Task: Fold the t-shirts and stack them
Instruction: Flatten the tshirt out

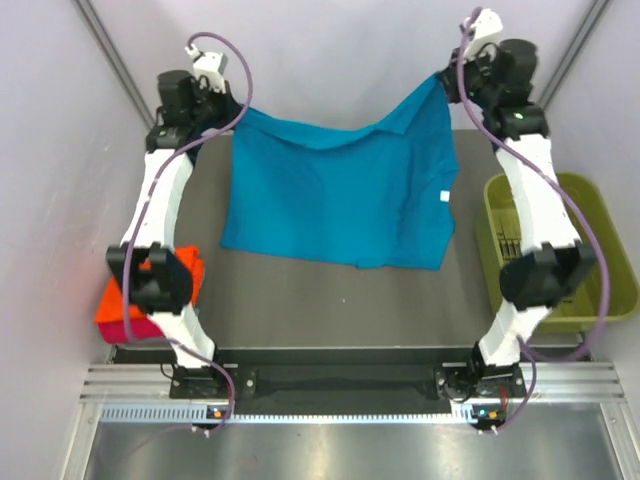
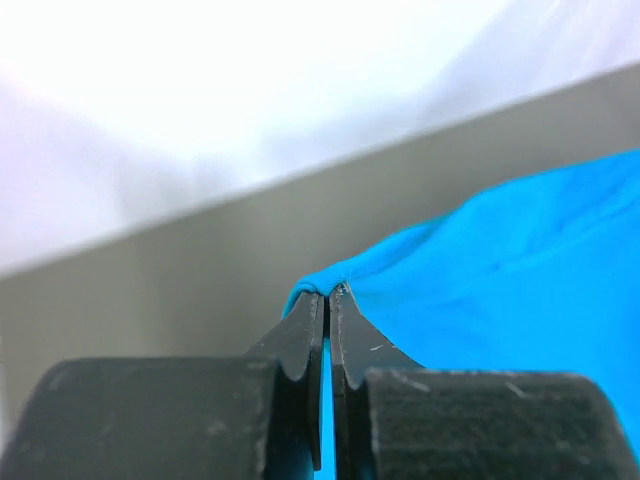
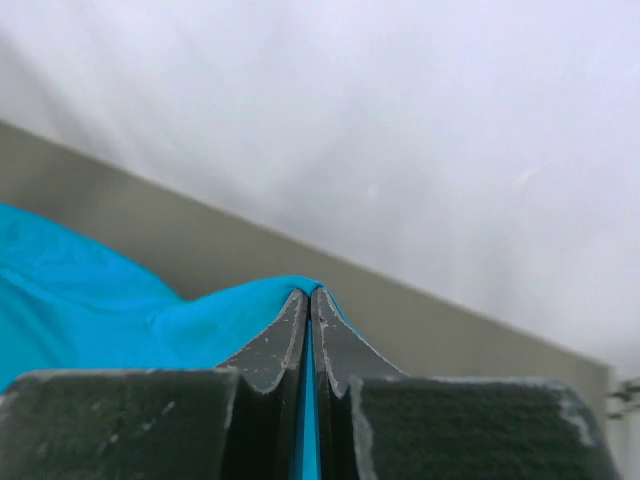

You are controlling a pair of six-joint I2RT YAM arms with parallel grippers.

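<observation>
A teal-blue t-shirt (image 1: 340, 190) hangs spread between both arms at the far side of the table, with a small white label (image 1: 443, 196) near its right edge. My left gripper (image 1: 236, 104) pinches its far-left corner; the left wrist view shows the gripper (image 2: 327, 292) shut on a fold of teal cloth (image 2: 520, 280). My right gripper (image 1: 447, 82) holds the far-right corner, and the right wrist view shows the gripper (image 3: 308, 292) shut on the teal cloth (image 3: 90, 300). Folded orange (image 1: 112, 300) and magenta-pink (image 1: 135, 329) t-shirts lie stacked at the near left, partly hidden by the left arm.
An olive-green plastic basket (image 1: 600, 240) stands at the right edge, behind the right arm. Dark table surface (image 1: 330, 300) shows in front of the hanging shirt. White walls close in the far side and both flanks.
</observation>
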